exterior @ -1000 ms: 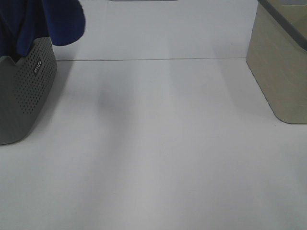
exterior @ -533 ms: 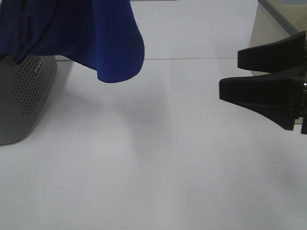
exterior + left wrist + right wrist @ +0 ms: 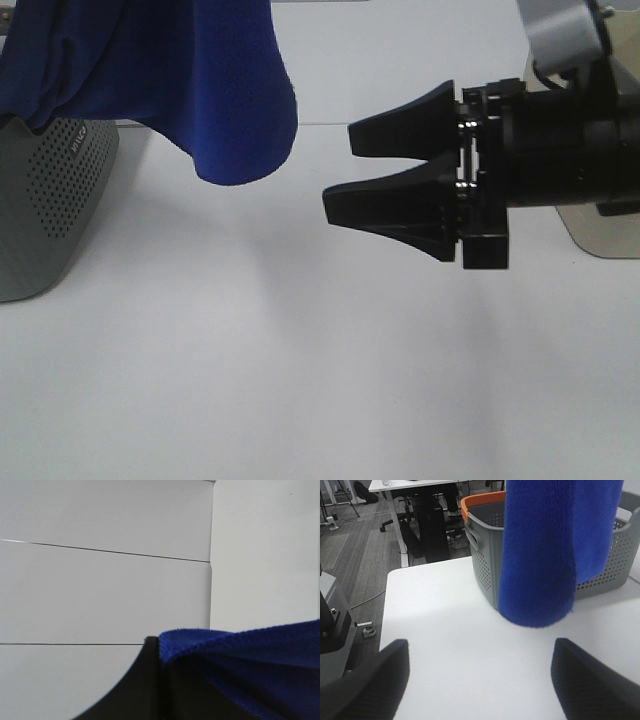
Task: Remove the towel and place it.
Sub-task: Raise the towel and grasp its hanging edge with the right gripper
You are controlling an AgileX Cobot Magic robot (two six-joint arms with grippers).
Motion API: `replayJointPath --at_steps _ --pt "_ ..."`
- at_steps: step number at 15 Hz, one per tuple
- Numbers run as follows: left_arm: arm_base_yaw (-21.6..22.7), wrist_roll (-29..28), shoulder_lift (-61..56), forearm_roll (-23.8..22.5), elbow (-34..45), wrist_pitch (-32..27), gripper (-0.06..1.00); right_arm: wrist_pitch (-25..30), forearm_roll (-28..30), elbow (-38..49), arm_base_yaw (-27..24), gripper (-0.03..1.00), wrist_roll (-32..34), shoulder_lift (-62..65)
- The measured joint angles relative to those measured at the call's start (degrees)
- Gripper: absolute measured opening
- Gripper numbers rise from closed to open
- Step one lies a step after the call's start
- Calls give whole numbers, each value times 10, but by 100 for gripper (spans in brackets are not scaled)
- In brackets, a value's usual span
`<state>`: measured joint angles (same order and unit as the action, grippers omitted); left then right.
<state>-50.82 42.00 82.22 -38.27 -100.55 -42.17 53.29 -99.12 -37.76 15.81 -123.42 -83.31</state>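
Above the grey basket (image 3: pixel 50 210), the towel (image 3: pixel 215 90) hangs from the left tool (image 3: pixel 150 685), clamped on its edge. The right tool (image 3: pixel 342 166), jaws apart, should pinch the hanging fold squarely before spreading it over the bench (image 3: pixel 300 380).

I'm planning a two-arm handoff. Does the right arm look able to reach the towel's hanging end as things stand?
Probably yes. The right tool is open and points at the towel, with only open table between them; the basket sits beyond it.
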Motion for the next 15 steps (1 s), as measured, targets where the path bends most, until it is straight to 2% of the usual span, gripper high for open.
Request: replayJointPath --at_steps 3,4,6,8,12,15 --pt "-1 2 0 36 0 0 0 -2 -4 -50 6 76 0 -42" --pt "-1 8 0 56 0 0 0 19 -4 -76 6 76 0 -67" --pt "-1 12 0 61 0 0 0 56 -4 -95 6 76 -1 -90" --pt "-1 14 0 70 0 0 0 70 -4 -124 6 76 -2 -116" --pt "-1 43 0 84 0 17 0 124 -3 -170 6 76 14 -166" --pt "-1 45 4 84 0 23 0 158 36 -179 6 76 47 -166"
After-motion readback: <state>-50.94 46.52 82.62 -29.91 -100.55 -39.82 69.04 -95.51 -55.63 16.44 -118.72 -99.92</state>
